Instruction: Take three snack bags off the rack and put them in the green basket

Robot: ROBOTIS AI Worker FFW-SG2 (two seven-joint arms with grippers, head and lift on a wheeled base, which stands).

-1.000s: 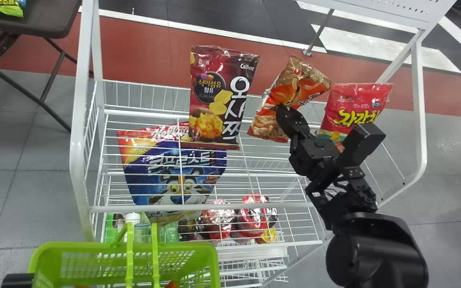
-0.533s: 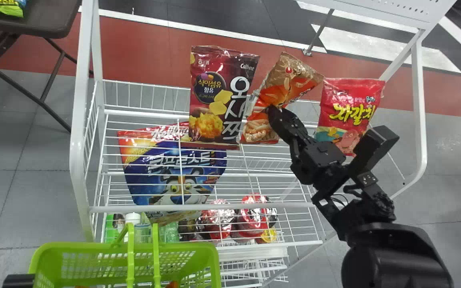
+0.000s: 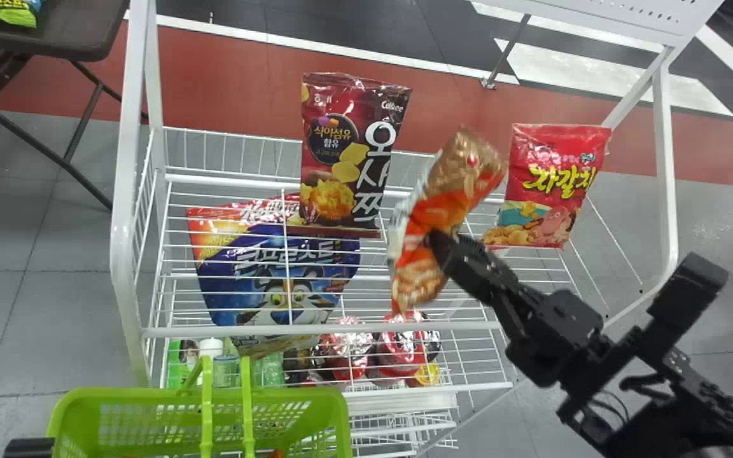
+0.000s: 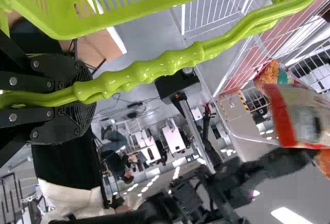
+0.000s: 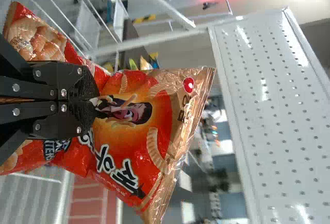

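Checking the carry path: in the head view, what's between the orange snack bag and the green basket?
Head view: the front rail and, seen through the rack wires, red packages lie between orange bag and basket.

Your right gripper [image 3: 435, 242] has its flat black fingers closed on the middle of an orange-and-gold snack bag [image 5: 160, 105] (you've creased it at the pinch). Beyond it you see white rack bars [image 5: 154, 39] and a perforated white panel [image 5: 273, 116].

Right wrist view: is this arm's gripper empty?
No, the right gripper has its fingers closed on the orange snack bag, pinching it near the middle.
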